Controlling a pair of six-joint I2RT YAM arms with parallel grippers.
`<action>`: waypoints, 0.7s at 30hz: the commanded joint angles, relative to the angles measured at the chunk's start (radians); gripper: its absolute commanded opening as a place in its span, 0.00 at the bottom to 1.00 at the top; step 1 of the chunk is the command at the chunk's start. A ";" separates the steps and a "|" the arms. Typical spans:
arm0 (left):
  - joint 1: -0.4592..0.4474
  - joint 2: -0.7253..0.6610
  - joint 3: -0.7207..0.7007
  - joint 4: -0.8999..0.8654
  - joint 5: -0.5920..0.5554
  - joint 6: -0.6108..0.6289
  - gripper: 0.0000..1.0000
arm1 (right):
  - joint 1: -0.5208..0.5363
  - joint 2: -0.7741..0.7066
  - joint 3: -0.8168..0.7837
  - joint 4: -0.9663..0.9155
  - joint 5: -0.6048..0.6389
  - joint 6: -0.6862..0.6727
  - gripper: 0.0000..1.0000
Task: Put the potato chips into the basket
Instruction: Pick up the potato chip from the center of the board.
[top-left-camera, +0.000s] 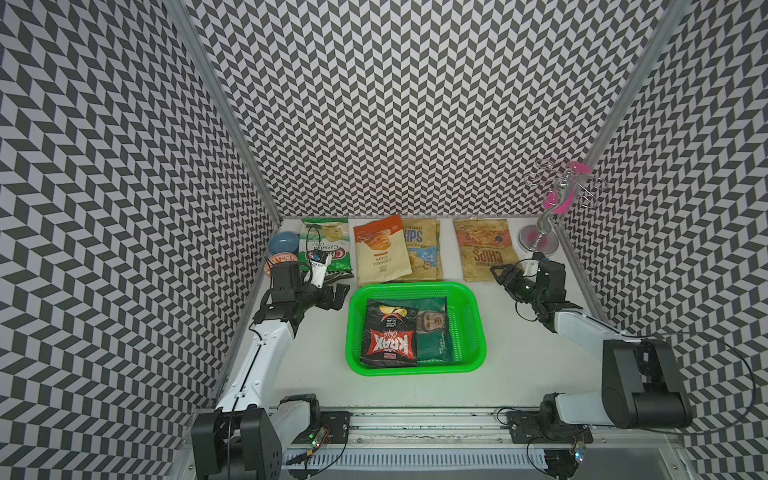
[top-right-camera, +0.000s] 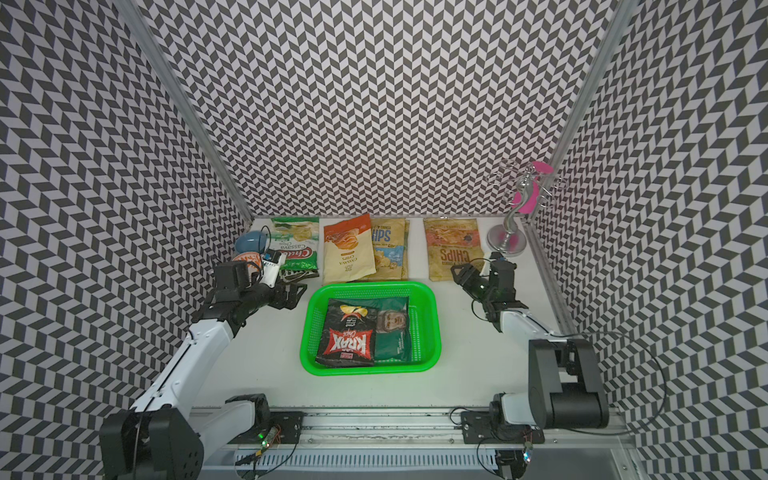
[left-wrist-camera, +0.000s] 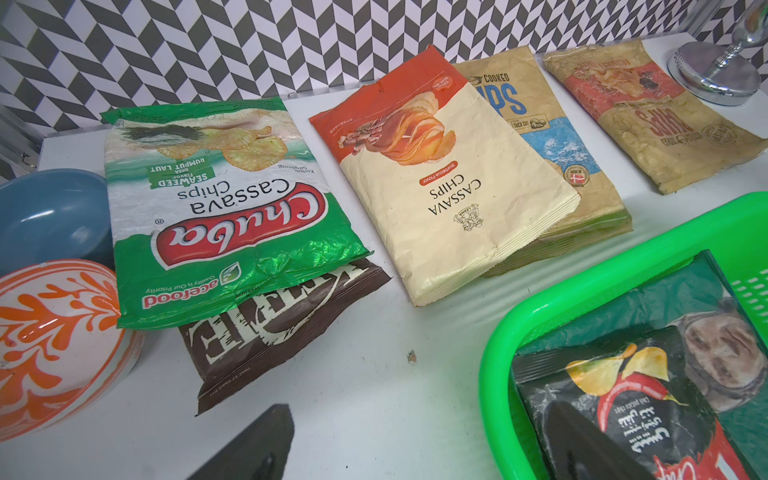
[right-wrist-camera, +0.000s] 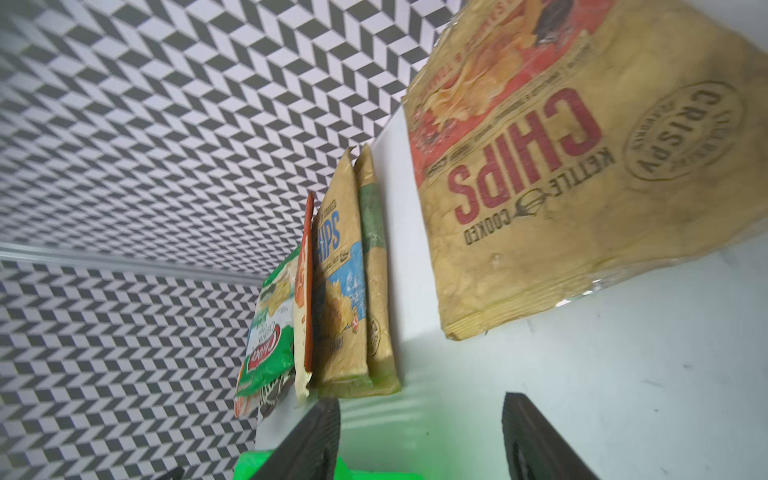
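Robot lab cell, chevron-patterned walls (top-left-camera: 415, 104) (aluminium-framed), white tabletop (top-left-camera: 519, 365)

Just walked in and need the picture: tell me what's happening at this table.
Two robot arms are loading chip bags into the green basket. A black Krax bag and a dark green bag lie in it. Both grippers are open and empty: the left gripper sits near the Chuba bag, the right gripper points at the red-print CHIPS bag. The cassava bag also waits outside the basket.
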 joint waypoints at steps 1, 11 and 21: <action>0.005 -0.018 -0.004 0.008 0.019 0.000 0.99 | -0.024 0.070 -0.013 0.132 0.012 0.073 0.65; 0.006 -0.019 -0.003 0.009 0.019 0.000 0.99 | -0.067 0.259 0.026 0.189 0.089 0.121 0.65; 0.007 -0.019 -0.005 0.008 0.019 0.000 0.99 | -0.077 0.439 0.074 0.288 0.082 0.215 0.62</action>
